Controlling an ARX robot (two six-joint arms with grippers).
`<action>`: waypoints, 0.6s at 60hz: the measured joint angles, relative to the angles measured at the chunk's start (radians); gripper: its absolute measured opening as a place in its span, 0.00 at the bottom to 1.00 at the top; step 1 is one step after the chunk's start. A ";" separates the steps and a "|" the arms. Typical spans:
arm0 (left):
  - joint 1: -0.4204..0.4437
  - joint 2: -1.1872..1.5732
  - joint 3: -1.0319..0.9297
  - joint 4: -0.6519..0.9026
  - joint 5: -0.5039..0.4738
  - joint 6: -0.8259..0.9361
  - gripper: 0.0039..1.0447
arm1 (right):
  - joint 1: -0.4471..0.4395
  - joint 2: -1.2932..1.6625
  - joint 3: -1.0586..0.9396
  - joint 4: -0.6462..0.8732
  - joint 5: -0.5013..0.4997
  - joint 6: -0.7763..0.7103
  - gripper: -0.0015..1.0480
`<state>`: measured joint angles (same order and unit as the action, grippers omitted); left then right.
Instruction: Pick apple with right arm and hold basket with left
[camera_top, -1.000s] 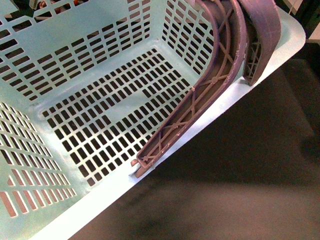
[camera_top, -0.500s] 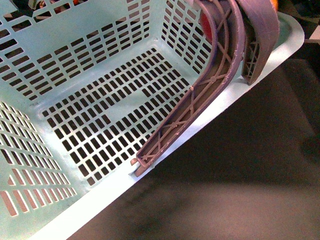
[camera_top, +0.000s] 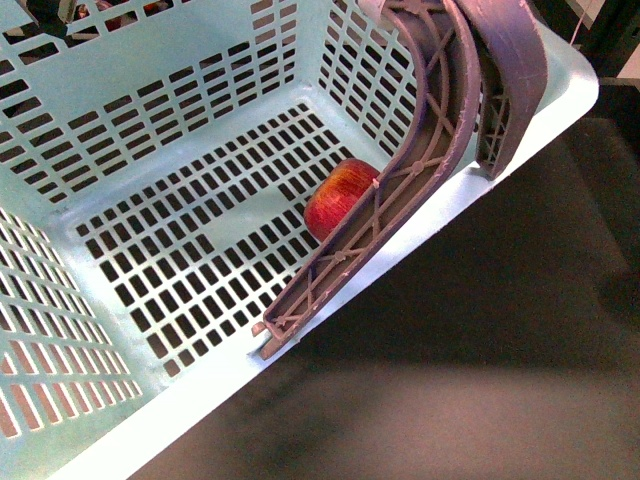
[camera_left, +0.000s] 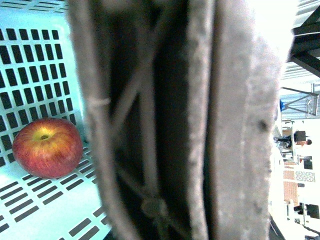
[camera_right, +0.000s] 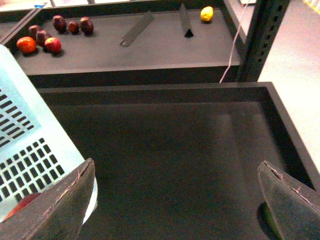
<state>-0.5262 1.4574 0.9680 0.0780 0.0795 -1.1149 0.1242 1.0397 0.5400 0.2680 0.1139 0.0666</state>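
With the apple (camera_top: 340, 197) lying on the basket (camera_top: 560, 95) floor at frame centre, against the mauve handle (camera_top: 425, 140), the right gripper (camera_right: 175, 165), spread and empty, should stay clear of the rim while the left gripper, out of sight so its grip cannot be told, steadies the basket level.

Lemon (camera_right: 206, 13) and maroon fruits (camera_right: 73, 25) lie on shelf (camera_right: 150, 47)

Below the right gripper (camera_right: 176, 165) spreads a matte black shelf tray (camera_right: 165, 145) with a raised rim. A pale aqua slotted plastic basket (camera_right: 25, 130) overlaps the tray beside one finger. Beyond the fingertips, a higher black shelf (camera_right: 150, 50) carries dark maroon fruits (camera_right: 72, 25), red-orange fruits (camera_right: 39, 45), two dark metal wedge dividers (camera_right: 137, 28) and a small yellow lemon (camera_right: 206, 13).
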 joint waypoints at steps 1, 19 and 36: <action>0.000 0.000 0.000 0.000 0.000 -0.001 0.14 | -0.001 -0.001 -0.007 0.021 0.003 -0.003 0.90; -0.003 0.000 0.000 0.000 -0.003 -0.005 0.14 | -0.036 -0.112 -0.253 0.368 -0.031 -0.056 0.43; -0.002 0.000 0.000 0.000 0.002 -0.002 0.14 | -0.120 -0.240 -0.372 0.358 -0.108 -0.060 0.02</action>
<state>-0.5278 1.4578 0.9680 0.0784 0.0818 -1.1168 0.0040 0.8001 0.1684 0.6258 0.0063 0.0063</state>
